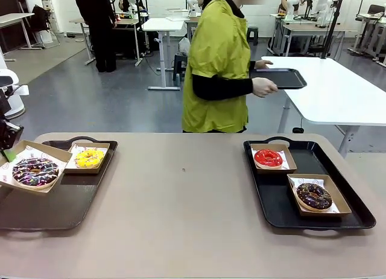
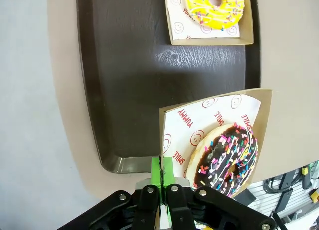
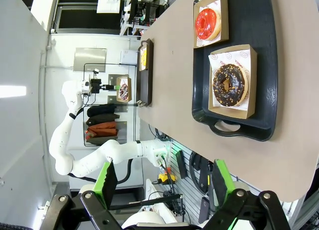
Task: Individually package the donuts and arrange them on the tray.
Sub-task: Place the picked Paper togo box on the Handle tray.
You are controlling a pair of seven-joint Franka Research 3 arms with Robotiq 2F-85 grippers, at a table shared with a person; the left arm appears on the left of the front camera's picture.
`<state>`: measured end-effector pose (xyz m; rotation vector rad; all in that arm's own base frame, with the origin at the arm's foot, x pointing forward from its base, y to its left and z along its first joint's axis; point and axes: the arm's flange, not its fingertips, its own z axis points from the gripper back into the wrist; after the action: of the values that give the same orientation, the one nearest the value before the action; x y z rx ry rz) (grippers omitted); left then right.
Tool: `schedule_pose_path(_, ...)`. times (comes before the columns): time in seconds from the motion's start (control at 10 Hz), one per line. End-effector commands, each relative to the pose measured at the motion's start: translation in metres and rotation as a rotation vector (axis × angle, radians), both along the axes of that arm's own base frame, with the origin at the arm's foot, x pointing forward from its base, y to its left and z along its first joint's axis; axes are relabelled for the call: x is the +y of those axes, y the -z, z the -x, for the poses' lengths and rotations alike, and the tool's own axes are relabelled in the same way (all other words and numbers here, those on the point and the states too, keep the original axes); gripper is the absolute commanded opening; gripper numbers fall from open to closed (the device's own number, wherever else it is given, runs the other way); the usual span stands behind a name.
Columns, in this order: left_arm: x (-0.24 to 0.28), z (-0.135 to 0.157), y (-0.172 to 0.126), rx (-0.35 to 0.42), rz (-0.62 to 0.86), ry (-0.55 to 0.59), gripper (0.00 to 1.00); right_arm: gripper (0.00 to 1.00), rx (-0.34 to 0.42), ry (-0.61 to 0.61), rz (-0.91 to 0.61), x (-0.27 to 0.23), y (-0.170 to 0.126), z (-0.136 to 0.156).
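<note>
The left end effector [image 2: 161, 182] is pinching the edge of a cardboard tray [image 2: 264, 135] carrying the sprinkled chocolate donut [image 2: 227, 160] above the left black tray [image 2: 129, 90]. The right end effector [image 3: 162, 182] is hanging wide open.

"YUMMY", "SMILE" on liner paper [image 2: 192, 125]

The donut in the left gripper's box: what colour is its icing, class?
Dark chocolate icing with multicoloured sprinkles on the donut; the left wrist view shows it best.
</note>
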<state>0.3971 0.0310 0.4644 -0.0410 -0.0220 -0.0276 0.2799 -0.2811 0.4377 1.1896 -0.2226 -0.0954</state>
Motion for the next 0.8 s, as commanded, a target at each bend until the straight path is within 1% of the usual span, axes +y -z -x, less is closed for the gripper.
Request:
schedule_pose_path(0.0, 0.002, 0.001, 0.030, -0.042, 0.007, -0.025, 0.01, 1.00, -0.004, -0.022, 0.006, -0.003, 0.000, 0.002)
schedule_pose_path(0.1, 0.003, 0.000, 0.042, -0.054, 0.018, -0.024, 0.01, 1.00, -0.004, -0.022, 0.006, -0.003, 0.000, 0.002)
schedule_pose_path(0.2, 0.007, -0.003, 0.054, -0.049, 0.026, -0.034, 0.01, 1.00, -0.004, -0.022, 0.006, -0.003, 0.000, 0.002)
schedule_pose_path(0.5, 0.012, -0.016, 0.077, -0.044, 0.057, -0.042, 0.01, 1.00, -0.004, -0.022, 0.006, -0.003, 0.000, 0.002)
schedule_pose_path(0.7, 0.013, -0.026, 0.090, -0.009, 0.073, -0.047, 0.01, 1.00, -0.004, -0.022, 0.006, -0.003, 0.000, 0.002)
